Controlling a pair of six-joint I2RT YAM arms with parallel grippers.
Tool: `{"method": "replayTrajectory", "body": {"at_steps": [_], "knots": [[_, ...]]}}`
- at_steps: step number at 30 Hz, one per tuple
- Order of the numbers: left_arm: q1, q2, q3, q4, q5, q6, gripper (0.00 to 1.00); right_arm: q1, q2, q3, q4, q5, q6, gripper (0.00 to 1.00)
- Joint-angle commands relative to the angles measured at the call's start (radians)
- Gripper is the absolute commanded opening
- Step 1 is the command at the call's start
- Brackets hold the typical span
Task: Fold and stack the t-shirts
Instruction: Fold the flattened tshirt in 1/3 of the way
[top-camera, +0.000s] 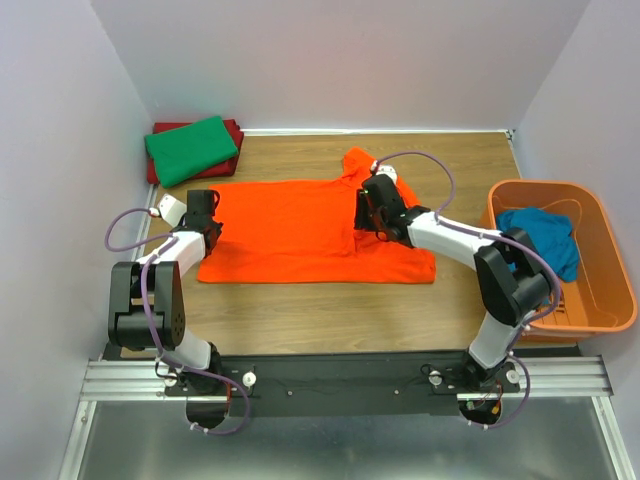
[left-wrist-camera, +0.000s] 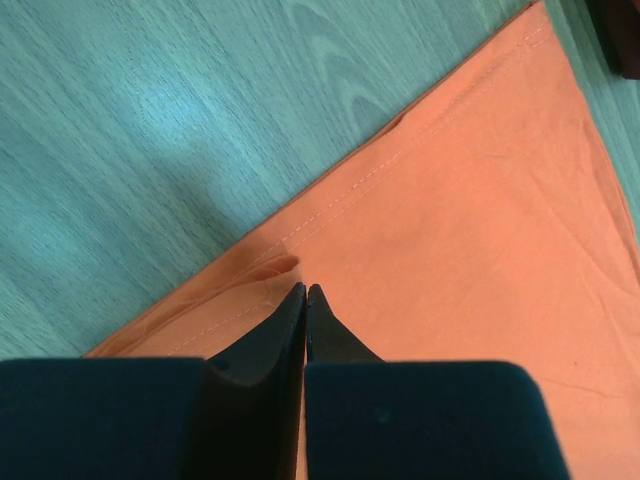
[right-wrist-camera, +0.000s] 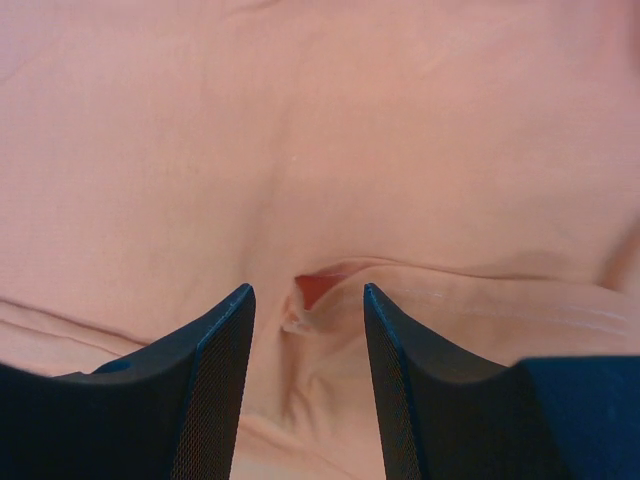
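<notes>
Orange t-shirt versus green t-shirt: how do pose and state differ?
The orange t-shirt lies spread mid-table, only partly folded; the green t-shirt is folded compactly in the far left corner. The orange t-shirt rests on the bare table; the green t-shirt sits on a dark red t-shirt. Both are plain, single-colour cloth.

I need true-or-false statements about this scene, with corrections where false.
1. The orange t-shirt lies spread on the table. True.
2. The teal t-shirt lies on the table. False: it is in the basket.
3. The right gripper is open. True.
4. The green t-shirt lies under the dark red t-shirt. False: it lies on top.
5. The left gripper is wide open. False: it is shut on the orange t-shirt's edge.
</notes>
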Motion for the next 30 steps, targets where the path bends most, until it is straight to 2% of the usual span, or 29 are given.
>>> {"method": "replayTrajectory", "body": {"at_steps": [1, 4, 6, 14, 20, 30], "knots": [[-0.003, -0.028, -0.013, 0.015, 0.002, 0.008, 0.09, -0.02, -0.074, -0.021, -0.081, 0.145, 0.013, 0.55], [-0.002, -0.031, -0.016, 0.015, 0.002, 0.008, 0.09, -0.078, -0.074, -0.054, -0.09, 0.129, 0.014, 0.54], [-0.002, -0.031, -0.017, 0.015, 0.0, 0.008, 0.09, -0.124, -0.082, -0.061, -0.09, 0.06, 0.013, 0.54], [-0.003, -0.028, -0.014, 0.016, 0.005, 0.005, 0.09, -0.122, -0.068, -0.015, -0.069, -0.112, -0.013, 0.53], [-0.003, -0.027, -0.011, 0.016, 0.008, 0.006, 0.09, -0.065, -0.016, 0.011, -0.069, -0.106, 0.007, 0.53], [-0.003, -0.028, -0.014, 0.016, 0.005, 0.008, 0.09, -0.039, 0.072, 0.043, -0.069, -0.086, 0.03, 0.53]]}}
